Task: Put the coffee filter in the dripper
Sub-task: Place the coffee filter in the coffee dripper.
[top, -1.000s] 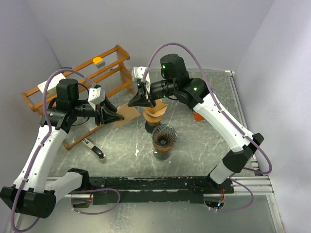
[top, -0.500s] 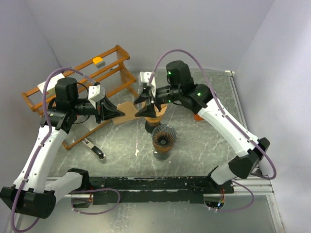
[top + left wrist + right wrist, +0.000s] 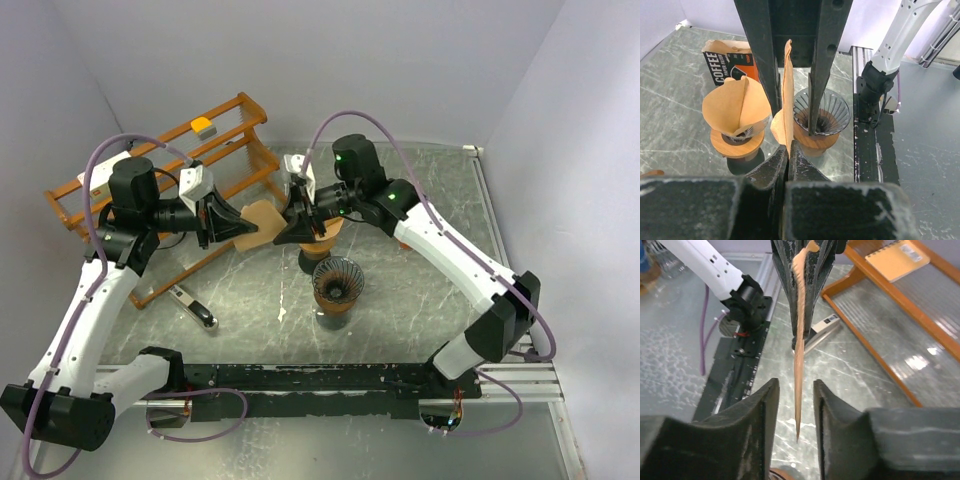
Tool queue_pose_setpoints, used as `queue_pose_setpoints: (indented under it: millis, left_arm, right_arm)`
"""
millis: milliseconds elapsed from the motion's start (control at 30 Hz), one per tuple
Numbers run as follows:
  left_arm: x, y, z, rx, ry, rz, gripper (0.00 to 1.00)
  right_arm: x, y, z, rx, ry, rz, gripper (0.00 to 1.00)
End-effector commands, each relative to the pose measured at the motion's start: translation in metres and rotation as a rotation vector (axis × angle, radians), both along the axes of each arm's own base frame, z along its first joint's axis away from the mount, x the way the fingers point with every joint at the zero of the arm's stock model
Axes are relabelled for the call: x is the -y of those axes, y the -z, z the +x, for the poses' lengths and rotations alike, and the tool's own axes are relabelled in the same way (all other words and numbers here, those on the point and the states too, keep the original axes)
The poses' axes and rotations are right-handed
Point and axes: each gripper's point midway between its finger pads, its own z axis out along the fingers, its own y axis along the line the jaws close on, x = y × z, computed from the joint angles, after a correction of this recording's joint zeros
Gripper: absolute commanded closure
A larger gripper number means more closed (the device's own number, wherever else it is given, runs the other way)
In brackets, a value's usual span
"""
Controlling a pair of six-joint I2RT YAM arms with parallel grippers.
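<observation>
A flat, folded brown coffee filter hangs above the table, and my left gripper is shut on its near edge. From the left wrist the filter stands edge-on. My right gripper is open, and the filter's far tip sits in the gap between its fingers without touching them. The dripper, dark and ribbed on a wooden base, stands right of and nearer than both grippers, and is seen as the dripper just behind the held filter.
A wooden holder with opened filters stands beside the dripper, and an orange filter box lies behind it. A wooden rack with a notebook fills the back left. A small tool lies on the table.
My left gripper has shut on the filter. My right gripper, shut on it a second ago, has opened and let go. The filter now sits a little higher.
</observation>
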Motion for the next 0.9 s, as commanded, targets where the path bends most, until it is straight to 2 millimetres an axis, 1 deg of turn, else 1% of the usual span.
queue_pose_setpoints:
  millis: [0,133,167,200,233,333,400,467,500,567,667,733,867]
  left_arm:
    - [0.002,-0.001,0.000,-0.005,0.000,-0.020,0.93]
    - [0.002,0.003,-0.001,-0.006,-0.002,-0.015,0.93]
    - [0.001,0.004,-0.001,-0.006,-0.003,-0.014,0.90]
    - [0.000,0.004,-0.002,-0.007,-0.002,-0.012,0.86]
    - [-0.001,0.003,-0.003,-0.003,0.000,-0.011,0.80]
    - [-0.004,0.003,-0.009,0.007,0.019,-0.010,0.56]
    - [-0.008,0.000,-0.014,0.017,0.030,-0.014,0.38]
    - [-0.011,-0.007,-0.017,0.025,0.034,-0.021,0.28]
    - [-0.013,-0.011,-0.018,0.029,0.029,-0.022,0.25]
    - [-0.015,-0.017,-0.016,0.037,0.014,-0.021,0.24]
    - [-0.017,-0.023,-0.005,0.007,-0.048,-0.026,0.25]
    - [-0.017,-0.025,0.004,-0.007,-0.084,-0.033,0.27]
    - [-0.019,-0.025,0.011,-0.021,-0.119,-0.025,0.27]
  right_arm:
    - [-0.012,-0.007,0.000,-0.015,-0.036,0.029,0.74]
    - [-0.012,-0.007,0.002,0.006,-0.033,0.028,0.98]
    - [-0.011,-0.006,0.002,0.013,-0.031,0.024,1.00]
    - [-0.010,-0.004,0.003,0.027,-0.028,0.019,1.00]
    - [-0.009,-0.001,0.003,0.038,-0.025,0.011,1.00]
    - [-0.003,0.009,0.002,0.074,-0.028,-0.012,1.00]
    - [0.001,0.019,0.001,0.099,-0.038,-0.029,1.00]
    - [0.005,0.026,-0.003,0.111,-0.054,-0.051,1.00]
    - [0.007,0.028,-0.004,0.133,-0.067,-0.057,1.00]
    - [0.011,0.030,-0.008,0.148,-0.081,-0.068,1.00]
    - [0.013,0.030,-0.014,0.136,-0.100,-0.061,1.00]
    - [0.013,0.028,-0.017,0.126,-0.114,-0.051,1.00]
    - [0.010,0.027,-0.020,0.119,-0.127,-0.050,1.00]
